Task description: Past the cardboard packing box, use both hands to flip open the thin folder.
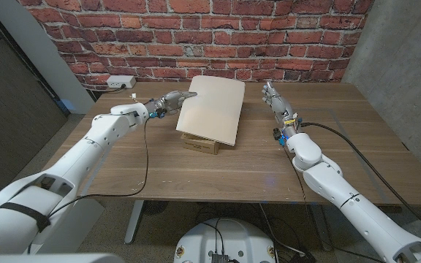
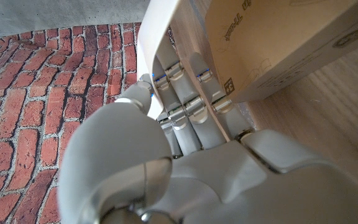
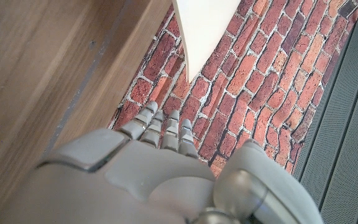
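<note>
**A:** Report hand status, starting with the left.

**B:** The left hand [image 1: 168,103] grips the folder [image 1: 212,108] at its left edge. In the left wrist view the fingers [image 2: 185,93] are bent against the underside of the raised cover [image 2: 157,37], thumb on the other face. The cover is lifted and tilted, not flat.

**A:** And the right?

**B:** The right hand [image 1: 275,101] holds nothing. It stands apart from the folder's right edge, fingers extended and slightly spread, pointing toward the brick wall [image 1: 196,36]. The right wrist view shows the fingers [image 3: 160,127] clear of the cover's corner [image 3: 201,31].

**A:** Folder position?

**B:** It sits over the cardboard packing box [image 1: 199,143], which lies on the wooden table [image 1: 342,161]. Only the box's near side shows below the folder's front edge. In the left wrist view the box [image 2: 278,43] is just beside the left hand's fingers.

**A:** Anything else near the folder?

**B:** A white power strip [image 1: 120,82] lies at the table's far left corner, well apart from it.
</note>
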Robot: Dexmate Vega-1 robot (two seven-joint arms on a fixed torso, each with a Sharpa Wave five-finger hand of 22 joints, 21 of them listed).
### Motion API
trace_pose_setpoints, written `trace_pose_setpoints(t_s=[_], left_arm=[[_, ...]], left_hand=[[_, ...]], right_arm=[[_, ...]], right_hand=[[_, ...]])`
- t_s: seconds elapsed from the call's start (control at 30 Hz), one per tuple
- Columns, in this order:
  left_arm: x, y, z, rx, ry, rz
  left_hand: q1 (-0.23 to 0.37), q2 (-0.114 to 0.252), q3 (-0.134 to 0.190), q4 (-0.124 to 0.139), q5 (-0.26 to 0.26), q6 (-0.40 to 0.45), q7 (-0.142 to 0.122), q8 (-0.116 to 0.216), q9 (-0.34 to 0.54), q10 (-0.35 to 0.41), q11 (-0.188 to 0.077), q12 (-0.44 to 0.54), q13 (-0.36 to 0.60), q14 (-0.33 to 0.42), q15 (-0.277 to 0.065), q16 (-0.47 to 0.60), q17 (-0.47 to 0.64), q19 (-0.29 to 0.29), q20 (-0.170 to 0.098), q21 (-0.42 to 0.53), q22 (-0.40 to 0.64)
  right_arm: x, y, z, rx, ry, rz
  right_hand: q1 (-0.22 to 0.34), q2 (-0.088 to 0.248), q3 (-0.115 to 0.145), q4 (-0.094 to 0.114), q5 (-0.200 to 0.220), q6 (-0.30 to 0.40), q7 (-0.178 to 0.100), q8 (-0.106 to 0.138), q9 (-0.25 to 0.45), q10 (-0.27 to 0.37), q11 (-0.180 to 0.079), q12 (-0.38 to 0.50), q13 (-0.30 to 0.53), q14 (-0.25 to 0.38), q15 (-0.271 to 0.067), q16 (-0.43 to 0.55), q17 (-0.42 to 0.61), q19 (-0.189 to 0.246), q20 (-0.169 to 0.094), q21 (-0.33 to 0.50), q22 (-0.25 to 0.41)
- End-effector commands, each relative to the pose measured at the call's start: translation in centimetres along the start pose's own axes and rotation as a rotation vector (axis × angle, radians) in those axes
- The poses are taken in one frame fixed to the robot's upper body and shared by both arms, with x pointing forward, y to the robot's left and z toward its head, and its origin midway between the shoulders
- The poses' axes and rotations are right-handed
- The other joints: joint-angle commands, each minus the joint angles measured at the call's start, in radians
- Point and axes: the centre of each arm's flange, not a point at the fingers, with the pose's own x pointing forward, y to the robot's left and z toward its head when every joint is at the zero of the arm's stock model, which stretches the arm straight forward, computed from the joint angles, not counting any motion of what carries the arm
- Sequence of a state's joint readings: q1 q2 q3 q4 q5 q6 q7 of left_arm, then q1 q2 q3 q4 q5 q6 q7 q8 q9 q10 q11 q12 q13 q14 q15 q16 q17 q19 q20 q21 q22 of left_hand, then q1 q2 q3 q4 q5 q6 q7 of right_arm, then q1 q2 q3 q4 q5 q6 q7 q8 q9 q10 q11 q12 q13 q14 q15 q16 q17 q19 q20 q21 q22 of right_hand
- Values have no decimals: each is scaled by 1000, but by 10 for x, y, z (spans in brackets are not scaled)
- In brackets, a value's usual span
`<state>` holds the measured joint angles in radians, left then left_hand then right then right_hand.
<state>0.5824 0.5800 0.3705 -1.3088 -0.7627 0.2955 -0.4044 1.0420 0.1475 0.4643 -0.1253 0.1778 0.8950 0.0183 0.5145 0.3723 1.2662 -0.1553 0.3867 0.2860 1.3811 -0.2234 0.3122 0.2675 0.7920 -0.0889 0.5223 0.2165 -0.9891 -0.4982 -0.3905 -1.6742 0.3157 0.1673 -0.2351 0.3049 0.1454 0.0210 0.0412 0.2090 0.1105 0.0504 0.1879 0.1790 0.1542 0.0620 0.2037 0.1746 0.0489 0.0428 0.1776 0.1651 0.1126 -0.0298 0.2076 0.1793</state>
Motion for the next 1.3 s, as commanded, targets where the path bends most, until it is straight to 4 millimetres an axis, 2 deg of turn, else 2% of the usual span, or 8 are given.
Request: trace_pose_setpoints(t_s=[0.03, 0.17, 0.43, 0.73, 1.0, 1.17, 1.23, 1.3], left_arm=[[1, 0, 3, -20, -36, -9], [2, 1, 5, -18, -43, -14], [8, 1, 9, -10, -46, -28], [14, -1, 14, 13, -38, -41], [15, -4, 20, 40, -38, -36], [16, -5, 22, 48, -36, -35], [16, -5, 22, 50, -36, -35], [17, -6, 23, 60, -36, -28]], left_hand=[[12, 0, 6, 0, 5, 67, 68, 8, 11, 25, -21, 6, 2, 4, 1, 3, 4, -4, -40, 12, 2], [12, -1, 7, 0, 5, 64, 70, 9, 15, 24, -22, 5, 1, 4, 1, 4, 6, -6, -40, 16, 2], [12, -2, 9, 1, 5, 65, 67, 14, 25, 24, -23, 7, 3, 3, 1, 5, 9, -8, -43, 24, 2], [13, -4, 11, 1, 5, 65, 68, 18, 36, 23, -21, 8, 4, 2, 2, 6, 12, -12, -45, 33, 3], [13, -7, 13, 1, 5, 63, 64, 21, 46, 23, -22, 10, 5, 3, 1, 8, 15, -14, -46, 43, 3], [13, -8, 13, 2, 5, 64, 68, 23, 52, 21, -21, 10, 6, 2, 2, 9, 17, -17, -47, 48, 3], [13, -9, 14, 2, 5, 63, 67, 24, 54, 22, -22, 10, 6, 2, 2, 9, 18, -18, -46, 50, 2], [13, -9, 14, 2, 5, 63, 66, 24, 56, 22, -23, 10, 6, 3, 1, 9, 18, -18, -47, 52, 2]], right_arm=[[2, 6, 0, 20, 29, 34], [4, 7, 1, 34, 42, 48], [10, 10, 4, 69, 60, 86], [16, 13, 6, 142, 59, 145], [21, 13, 21, 182, 29, 178], [22, 13, 28, 182, 28, 197], [23, 13, 29, 182, 35, 208], [23, 14, 29, 186, 39, 220]], right_hand=[[12, -7, 10, -4, -3, 3, 4, 3, 3, 4, 1, 2, 2, 13, 10, 3, 2, 39, 19, 17, 2], [25, -5, 18, -13, -6, -1, 20, 1, 3, 14, 15, 3, 2, 40, 24, 7, 2, 90, 37, 30, 2], [45, -4, 31, -26, -12, 0, 37, 1, 4, 45, 43, 10, 2, 102, 50, 15, 3, 156, 57, 44, 1], [51, -4, 39, -32, -18, 19, 56, 7, 4, 103, 64, 25, 3, 139, 63, 13, 4, 196, 65, 49, 1], [55, -2, 44, -33, -19, 35, 66, 10, 4, 121, 65, 28, 3, 156, 62, 13, 4, 211, 58, 50, 1], [61, -2, 49, -37, -22, 42, 76, 9, 4, 141, 70, 29, 3, 192, 65, 16, 5, 268, 67, 65, 1], [61, -3, 50, -38, -22, 44, 79, 9, 4, 145, 73, 29, 3, 197, 66, 16, 5, 275, 69, 66, 1], [61, -4, 52, -38, -23, 45, 79, 8, 4, 153, 79, 28, 3, 216, 72, 16, 5, 305, 83, 74, 2]])
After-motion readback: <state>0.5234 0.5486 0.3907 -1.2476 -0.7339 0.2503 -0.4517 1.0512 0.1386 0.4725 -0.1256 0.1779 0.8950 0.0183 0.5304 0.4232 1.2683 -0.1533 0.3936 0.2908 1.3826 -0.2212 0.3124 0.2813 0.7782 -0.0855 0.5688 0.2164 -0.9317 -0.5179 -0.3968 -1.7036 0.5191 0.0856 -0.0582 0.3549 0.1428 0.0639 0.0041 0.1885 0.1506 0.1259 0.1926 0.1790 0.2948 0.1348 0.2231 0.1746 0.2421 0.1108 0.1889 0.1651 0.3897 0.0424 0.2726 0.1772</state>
